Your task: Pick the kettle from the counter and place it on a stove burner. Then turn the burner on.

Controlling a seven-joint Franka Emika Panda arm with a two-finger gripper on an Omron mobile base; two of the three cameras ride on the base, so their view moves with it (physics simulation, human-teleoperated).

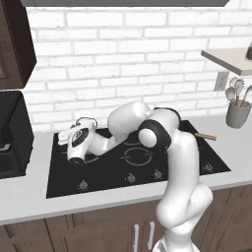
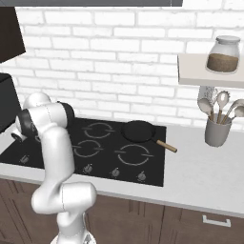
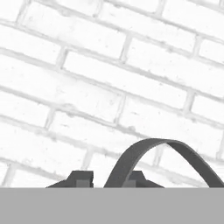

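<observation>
The whitish-grey kettle (image 1: 64,136) stands at the rear left of the black glass stove (image 1: 197,162), mostly hidden behind my hand. My gripper (image 1: 78,125) points at the brick wall, right at the kettle's top. In the hand view the thin grey arched handle (image 3: 153,142) rises between the fingertips of the gripper (image 3: 109,178). The jaws stand slightly open, with a small gap on the handle's left side. The largest stove burner (image 1: 138,155) lies to the right of the kettle, and I cannot tell which ring the kettle rests on. The pale counter (image 1: 24,197) surrounds the stove.
A dark pan (image 2: 138,129) with a wooden handle (image 1: 205,136) sits on the right rear ring. Round knobs (image 1: 130,178) line the stove's front edge. A black appliance (image 1: 12,133) stands at the left. A utensil holder (image 2: 218,131) and a shelf with a jar (image 2: 223,55) are to the right.
</observation>
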